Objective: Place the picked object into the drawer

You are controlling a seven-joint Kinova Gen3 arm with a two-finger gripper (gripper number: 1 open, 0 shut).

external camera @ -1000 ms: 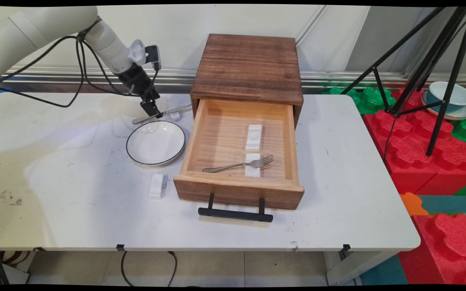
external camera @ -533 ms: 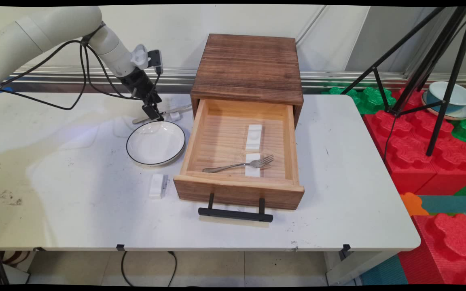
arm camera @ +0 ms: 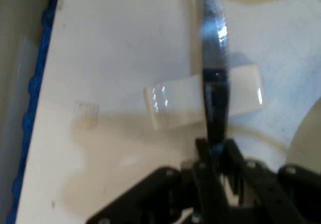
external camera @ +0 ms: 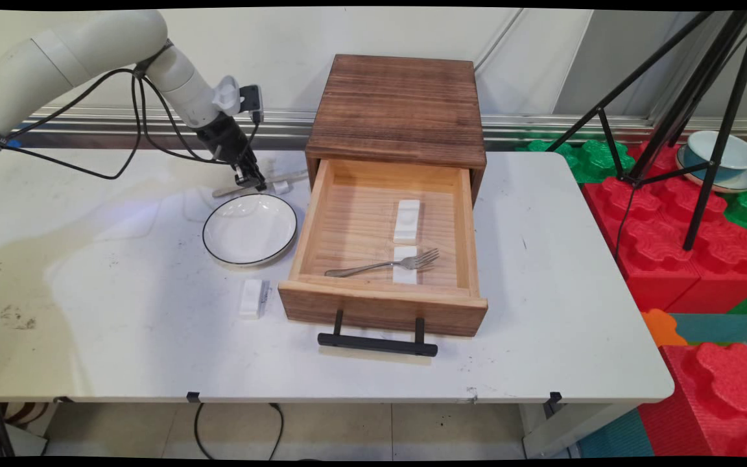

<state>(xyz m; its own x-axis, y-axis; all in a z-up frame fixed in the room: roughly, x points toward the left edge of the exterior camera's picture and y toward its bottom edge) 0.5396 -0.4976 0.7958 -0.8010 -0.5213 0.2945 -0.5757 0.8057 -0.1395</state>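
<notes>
Tool clamped on a knife just behind the plate.

One knife lies across one white rest on the counter; in the hand view the closed fingers pinch its handle, and the blade runs away over the rest. One white plate with a dark rim sits on the counter just left of the open drawer. Inside the drawer are one fork and two white rests: the fork's tines lie on the nearer rest, and the farther rest is bare. A fourth rest lies on the counter by the drawer's front left corner. The drawer belongs to one dark wooden box behind it.
</notes>
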